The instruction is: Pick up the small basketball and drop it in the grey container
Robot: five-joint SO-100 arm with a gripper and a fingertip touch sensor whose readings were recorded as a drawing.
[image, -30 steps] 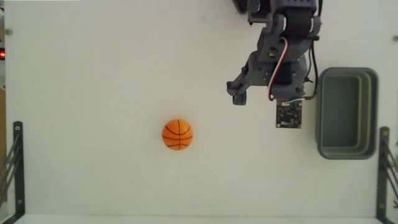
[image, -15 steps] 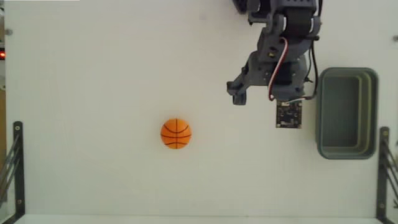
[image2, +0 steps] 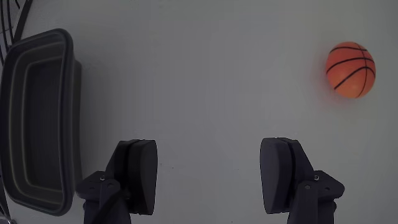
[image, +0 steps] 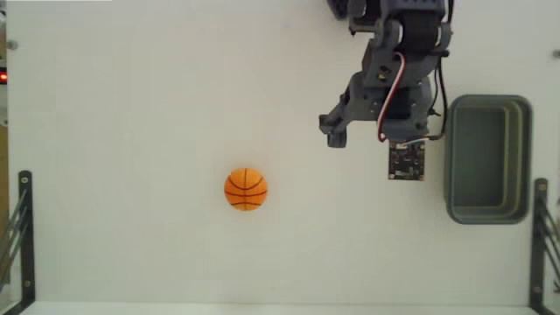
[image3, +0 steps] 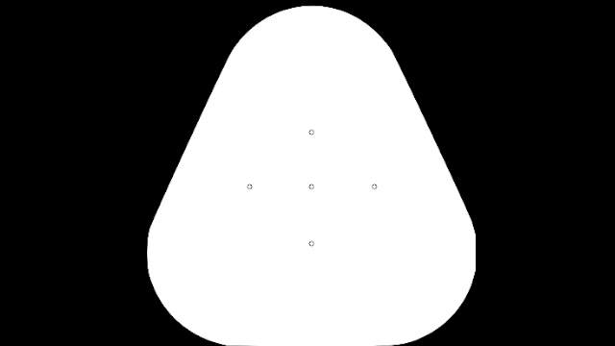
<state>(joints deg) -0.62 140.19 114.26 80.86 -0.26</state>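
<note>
Ball (image: 246, 189): loose on the table (image: 131, 96), well apart from the jaws; in the wrist view up and right of them. It has drifted slightly further off over the last second and may be rolling yet.

Gripper (image2: 210, 177): jaws spread wide, empty; arm unmoved.

Container (image: 486, 159): empty, just beside the arm.

Pickup not begun.

A hobby or lab-style robot test bench: a plain white desk (image: 131, 96) with black metal brackets (image: 24, 236) clamped at its edges, a small arm (image: 394, 79) of grey printed parts with exposed red and white wiring and a bare circuit board (image: 407, 161).
</note>
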